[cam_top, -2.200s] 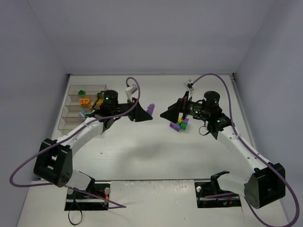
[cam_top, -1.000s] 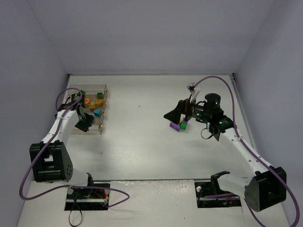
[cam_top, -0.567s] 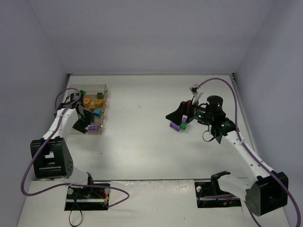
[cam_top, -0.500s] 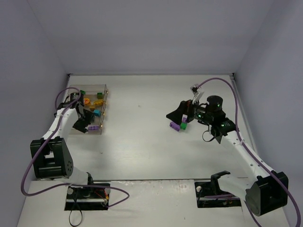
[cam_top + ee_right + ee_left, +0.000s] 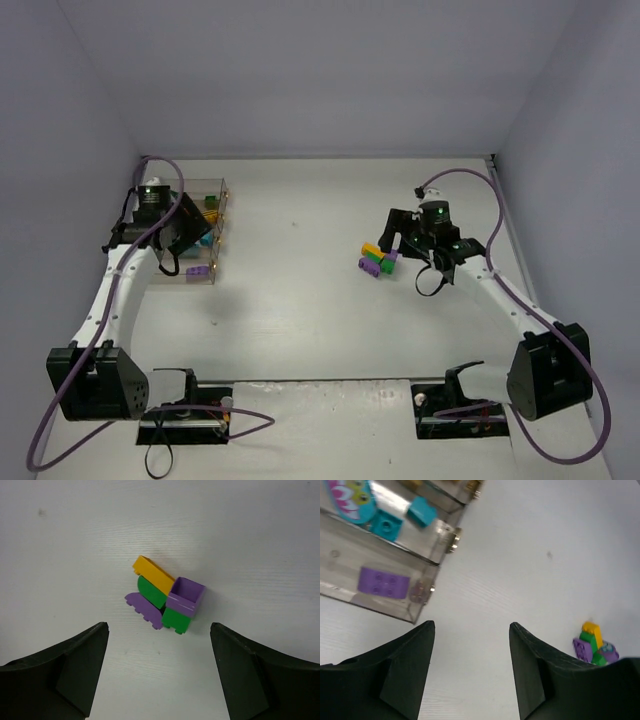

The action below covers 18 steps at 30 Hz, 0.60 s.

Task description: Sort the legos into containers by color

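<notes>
1. Judging the loose pile of small hard plastic bricks (image 5: 162, 600) to be very light, stiff and slick-sided: likely to skid on the white table (image 5: 60, 540) or squirt out of a crooked pinch, unlikely to break.
2. Lies well apart from the clear plastic box of four joined compartments (image 5: 340, 565), off to its right in the overhead view.
3. Made up of a long yellow-orange brick (image 5: 152, 574), a rounded green piece (image 5: 150, 592), a flat purple plate (image 5: 144, 609), a hollow purple block (image 5: 185, 595) and a square green brick (image 5: 176, 619), all touching; cannot tell whether clicked together or merely heaped.
4. Best taken one at a time across two flat opposite sides, perhaps starting with the hollow purple block at the pile's edge farthest from the box; better to avoid studs and rounded faces.
5. Pinching nothing at the right gripper (image 5: 157, 675): wide-spread jaws, with the pile just beyond the tips.
6. Likewise empty and spread at the left gripper (image 5: 470, 675), hanging above the box.
7. Holding one flat purple brick (image 5: 384, 582) alone in the box's end compartment, nearest the arm bases.
8. Holding two teal bricks (image 5: 387, 525) and a rounded teal piece with a pink print (image 5: 352, 495) in the next compartment along.
9. Showing only a green speck (image 5: 210, 201) and a yellowish speck (image 5: 214, 214) toward the box's far end; exact compartments unclear.
</notes>
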Tool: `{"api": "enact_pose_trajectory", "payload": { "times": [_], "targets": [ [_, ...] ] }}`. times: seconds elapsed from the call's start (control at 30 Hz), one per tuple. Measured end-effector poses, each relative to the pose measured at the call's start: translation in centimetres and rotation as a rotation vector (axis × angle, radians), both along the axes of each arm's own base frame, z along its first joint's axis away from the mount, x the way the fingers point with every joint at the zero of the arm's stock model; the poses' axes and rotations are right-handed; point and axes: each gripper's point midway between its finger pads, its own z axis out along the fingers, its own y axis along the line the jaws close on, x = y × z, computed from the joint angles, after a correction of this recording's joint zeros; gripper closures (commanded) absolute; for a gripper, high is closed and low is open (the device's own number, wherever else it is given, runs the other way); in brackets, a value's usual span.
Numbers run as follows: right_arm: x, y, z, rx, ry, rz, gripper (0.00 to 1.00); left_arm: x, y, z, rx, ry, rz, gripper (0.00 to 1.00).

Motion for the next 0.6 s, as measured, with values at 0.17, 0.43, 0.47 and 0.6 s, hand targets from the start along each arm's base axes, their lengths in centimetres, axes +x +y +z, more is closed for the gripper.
{"api": "enact_pose_trajectory", "payload": {
  "times": [0.17,0.43,0.47,0.6],
  "targets": [
    [1.2,-0.1,-1.6,-0.098,0.056,0.000,0.24,-0.6,-6.0,0.9,0.040,-0.067,-0.295,0.43],
    [4.1,3.5,-2.2,-0.190,0.056,0.219,0.39,-2.2,-11.5,1.3,0.054,-0.126,-0.569,0.43],
    [4.6,3.9,-2.6,-0.203,0.062,0.248,0.41,-2.4,-11.8,1.2,0.055,-0.126,-0.585,0.43],
    [5.7,4.9,-4.8,-0.253,0.111,0.349,0.49,-3.2,-12.9,0.7,0.051,-0.122,-0.645,0.42]
  ]
}}
